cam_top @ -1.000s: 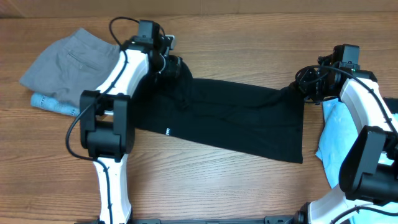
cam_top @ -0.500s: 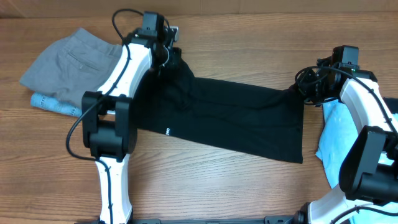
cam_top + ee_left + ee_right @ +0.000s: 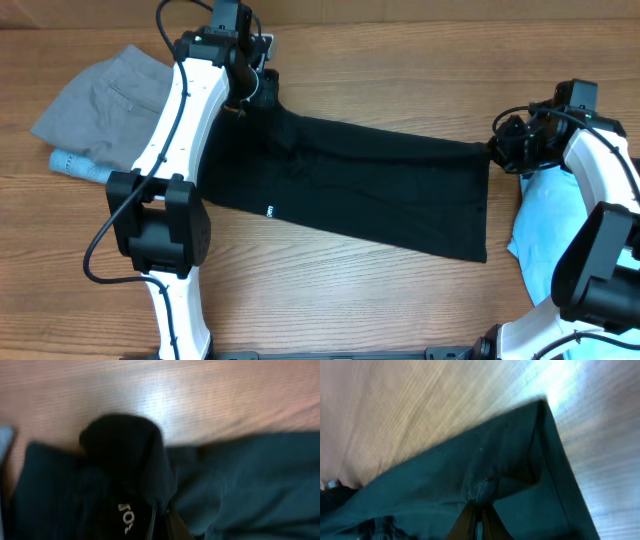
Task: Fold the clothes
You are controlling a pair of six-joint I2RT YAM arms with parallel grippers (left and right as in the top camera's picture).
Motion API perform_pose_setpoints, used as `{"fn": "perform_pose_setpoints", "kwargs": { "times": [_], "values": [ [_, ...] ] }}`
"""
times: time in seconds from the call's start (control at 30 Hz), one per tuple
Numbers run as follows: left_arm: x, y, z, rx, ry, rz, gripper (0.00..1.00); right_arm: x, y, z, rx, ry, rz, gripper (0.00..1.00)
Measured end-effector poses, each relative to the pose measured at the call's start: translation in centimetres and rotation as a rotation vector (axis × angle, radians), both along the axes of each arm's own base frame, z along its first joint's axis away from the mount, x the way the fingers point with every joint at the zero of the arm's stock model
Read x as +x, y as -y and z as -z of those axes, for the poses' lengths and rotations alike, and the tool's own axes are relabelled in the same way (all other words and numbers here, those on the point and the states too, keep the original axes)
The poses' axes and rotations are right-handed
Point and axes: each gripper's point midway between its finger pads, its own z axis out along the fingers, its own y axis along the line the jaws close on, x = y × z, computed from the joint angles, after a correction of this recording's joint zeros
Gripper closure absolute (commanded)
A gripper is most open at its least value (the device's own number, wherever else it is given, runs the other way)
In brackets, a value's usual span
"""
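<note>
The black trousers [image 3: 370, 190] lie stretched across the wooden table, a small white logo [image 3: 271, 211] near their front left edge. My left gripper [image 3: 260, 92] is shut on their far left corner, and in the left wrist view the cloth [image 3: 125, 450] bunches up in front of the left gripper [image 3: 161, 519]. Over at the far right corner my right gripper [image 3: 497, 152] is also shut on the trousers. In the right wrist view that gripper [image 3: 479, 506] pinches a fold of the cloth [image 3: 485, 470], which pulls taut from it.
Grey shorts [image 3: 105, 100] lie at the far left over a light-blue printed cloth [image 3: 75, 165]. Another light-blue garment [image 3: 535, 235] lies at the right edge under the right arm. Bare wood shows along the front and the back.
The left gripper has shut on the trousers' corner and drawn it back and to the left. The right gripper has moved right with its corner, stretching the cloth.
</note>
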Motion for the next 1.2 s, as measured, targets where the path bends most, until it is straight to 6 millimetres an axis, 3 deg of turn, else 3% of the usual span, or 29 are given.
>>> {"fn": "perform_pose_setpoints", "kwargs": {
  "times": [0.23, 0.37, 0.47, 0.63, 0.7, 0.77, 0.87, 1.03, 1.13, 1.2],
  "values": [
    [-6.8, -2.4, 1.1, 0.085, -0.284, -0.021, 0.87, -4.0, -0.5, -0.2, 0.009, -0.161, 0.007, 0.96],
    [-8.6, -3.8, 0.8, 0.114, -0.357, -0.037, 0.80, -5.6, 0.3, -0.5, -0.049, -0.235, 0.019, 0.96],
    [-9.0, -4.6, 0.6, 0.147, -0.367, -0.045, 0.77, -7.3, 0.8, -0.3, -0.092, -0.309, 0.024, 0.87],
    [-9.4, -5.1, 0.6, 0.172, -0.377, -0.047, 0.77, -9.6, 1.3, -0.2, -0.127, -0.408, 0.023, 0.86],
    [-9.5, -5.1, 0.6, 0.177, -0.381, -0.047, 0.73, -10.7, 1.4, -0.2, -0.137, -0.454, 0.021, 0.68],
    [-9.5, -5.2, 0.6, 0.180, -0.382, -0.046, 0.62, -11.1, 1.7, -0.2, -0.153, -0.472, 0.020, 0.61],
    [-9.7, -5.5, 0.6, 0.199, -0.388, -0.046, 0.44, -10.6, 2.0, -0.1, -0.173, -0.451, 0.021, 0.61],
    [-8.1, -5.9, 0.8, 0.216, -0.323, -0.057, 0.35, -8.9, 2.4, 0.1, -0.188, -0.379, 0.024, 0.54],
    [-6.6, -5.9, 1.4, 0.203, -0.264, -0.067, 0.34, -7.9, 2.6, 0.1, -0.193, -0.338, 0.021, 0.48],
    [-6.2, -5.8, 2.5, 0.187, -0.248, -0.070, 0.43, -7.2, 2.8, 0.2, -0.203, -0.306, 0.022, 0.46]
  ]
}}
